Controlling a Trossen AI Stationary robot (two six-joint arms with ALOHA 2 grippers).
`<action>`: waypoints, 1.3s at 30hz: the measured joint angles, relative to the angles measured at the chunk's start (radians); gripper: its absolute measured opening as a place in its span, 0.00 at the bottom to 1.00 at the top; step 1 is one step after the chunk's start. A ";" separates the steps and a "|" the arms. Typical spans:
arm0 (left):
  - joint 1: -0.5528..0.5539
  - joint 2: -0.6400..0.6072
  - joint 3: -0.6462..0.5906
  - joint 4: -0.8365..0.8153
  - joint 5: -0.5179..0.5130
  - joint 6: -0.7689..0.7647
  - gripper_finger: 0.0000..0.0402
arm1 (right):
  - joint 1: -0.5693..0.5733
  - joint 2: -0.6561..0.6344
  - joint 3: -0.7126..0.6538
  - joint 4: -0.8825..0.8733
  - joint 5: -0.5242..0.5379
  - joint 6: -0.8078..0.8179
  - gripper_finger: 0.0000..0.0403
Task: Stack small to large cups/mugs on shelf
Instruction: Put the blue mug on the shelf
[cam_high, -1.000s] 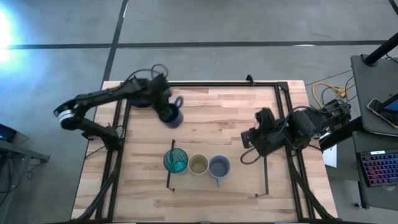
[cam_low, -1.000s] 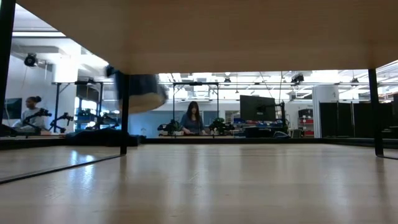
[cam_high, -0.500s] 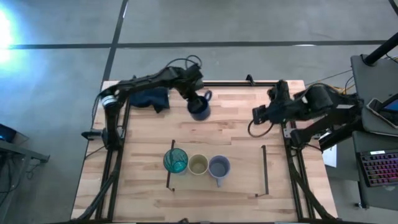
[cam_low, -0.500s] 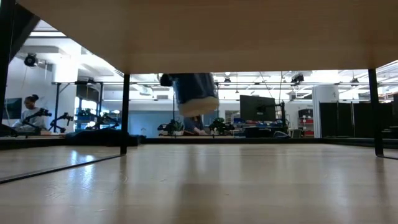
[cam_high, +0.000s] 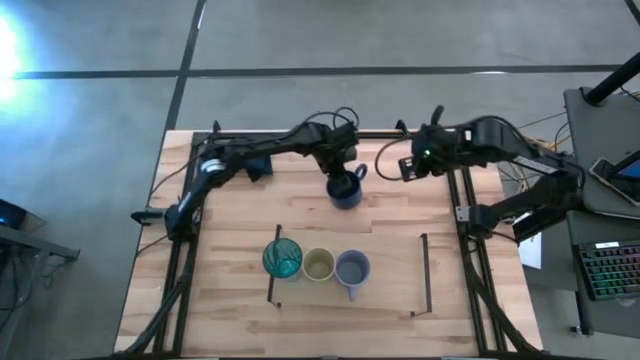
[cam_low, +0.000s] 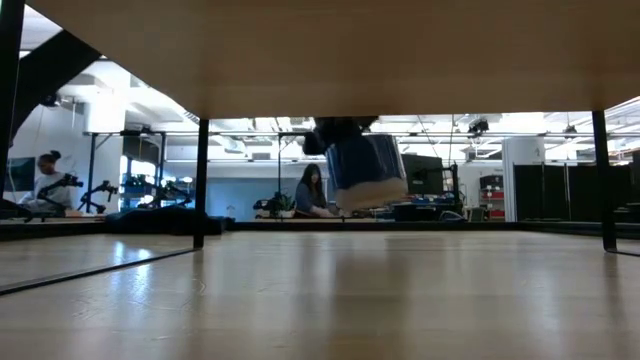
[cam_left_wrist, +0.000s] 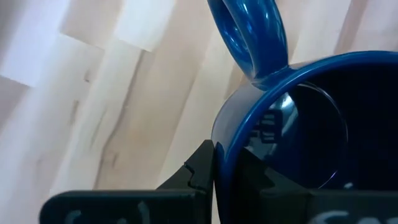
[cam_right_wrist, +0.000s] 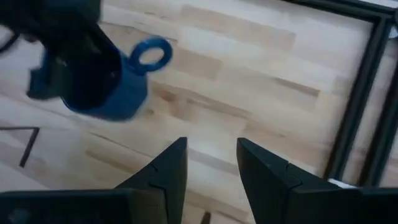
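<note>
I see three cups in a row on the shelf (cam_high: 390, 295), low in the middle of the high view: the teal tumbler (cam_high: 282, 259), the small tan cup (cam_high: 319, 265) and the grey mug (cam_high: 352, 268). My left gripper (cam_high: 342, 172) pinches the rim of the big blue mug (cam_high: 346, 190), up off the table, upper middle. My right gripper (cam_right_wrist: 211, 163) waits with fingers apart, upper right. I think only this last mug is left to place.

You get one overhead, one level table-height view, two wrist close-ups; all four share the dark blue mug (cam_high: 345, 188).
</note>
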 joint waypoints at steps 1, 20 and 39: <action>-0.004 0.016 0.009 -0.004 0.000 0.001 0.03 | -0.017 0.000 -0.012 0.021 -0.007 -0.011 0.33; -0.045 0.066 0.054 0.113 -0.015 0.132 0.07 | -0.071 0.000 -0.100 0.163 -0.036 0.077 0.33; -0.066 0.066 0.012 0.142 -0.018 0.079 0.27 | -0.070 0.000 -0.113 0.163 -0.038 0.052 0.33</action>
